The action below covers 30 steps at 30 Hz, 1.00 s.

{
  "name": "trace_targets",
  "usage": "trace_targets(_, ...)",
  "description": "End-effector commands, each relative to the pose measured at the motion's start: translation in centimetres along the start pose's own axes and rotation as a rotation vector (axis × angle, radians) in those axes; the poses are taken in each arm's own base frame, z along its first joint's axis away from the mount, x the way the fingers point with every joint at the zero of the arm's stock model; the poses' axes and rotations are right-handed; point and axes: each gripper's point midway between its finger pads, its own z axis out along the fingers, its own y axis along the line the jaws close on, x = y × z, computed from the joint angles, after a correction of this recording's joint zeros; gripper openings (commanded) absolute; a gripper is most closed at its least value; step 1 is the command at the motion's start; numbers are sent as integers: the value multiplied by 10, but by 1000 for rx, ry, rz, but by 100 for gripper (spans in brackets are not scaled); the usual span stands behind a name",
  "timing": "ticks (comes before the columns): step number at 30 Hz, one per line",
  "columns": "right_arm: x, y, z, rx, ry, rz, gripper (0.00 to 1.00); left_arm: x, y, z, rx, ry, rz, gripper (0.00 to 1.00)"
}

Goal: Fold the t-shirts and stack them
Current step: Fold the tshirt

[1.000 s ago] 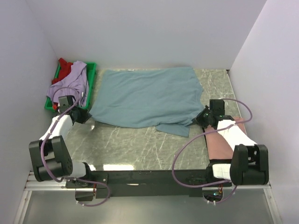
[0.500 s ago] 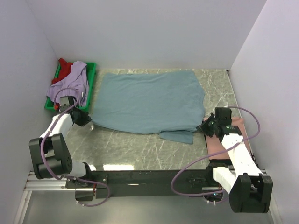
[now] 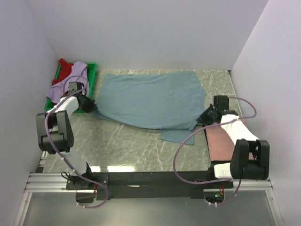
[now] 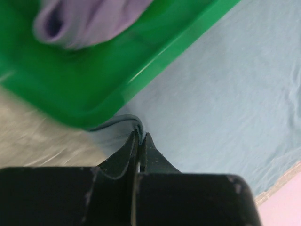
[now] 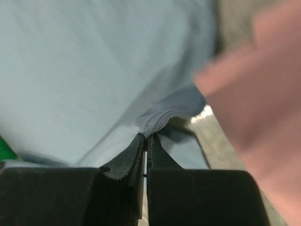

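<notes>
The grey-blue t-shirt [image 3: 150,100] lies spread over the middle of the table. My left gripper [image 3: 90,107] is shut on its left edge [image 4: 136,126], right beside the green tray. My right gripper [image 3: 205,116] is shut on its right hem [image 5: 157,120]. A loose flap of the shirt [image 3: 178,135] hangs toward the front. The salmon pink t-shirt [image 3: 221,141] lies folded under my right arm and shows blurred in the right wrist view [image 5: 263,94]. The lavender t-shirt [image 3: 70,84] and the red t-shirt [image 3: 65,68] are heaped in the tray.
The green plastic tray [image 3: 92,75] stands at the back left against the left wall; its rim fills the upper left of the left wrist view [image 4: 141,70]. White walls close in the back and both sides. Marbled table top [image 3: 127,146] shows at the front.
The left gripper has moved away from me with the shirt's edge. The left arm swung up beside the tray. The shirt's near edge and its flap have shifted.
</notes>
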Motion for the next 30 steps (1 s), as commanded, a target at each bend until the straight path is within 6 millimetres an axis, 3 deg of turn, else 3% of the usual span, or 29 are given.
trace_targets(1, -44, 36, -2, -70, -104, -4, 0, -15, -24, 6, 22, -45, -19, 1)
trace_targets(11, -62, 49, 27, -59, -78, 24, 0, -31, -47, 16, 24, -58, -39, 1)
trace_targets(30, -85, 53, 32, -100, -92, 71, 0, -35, -53, 19, 38, -66, -41, 1)
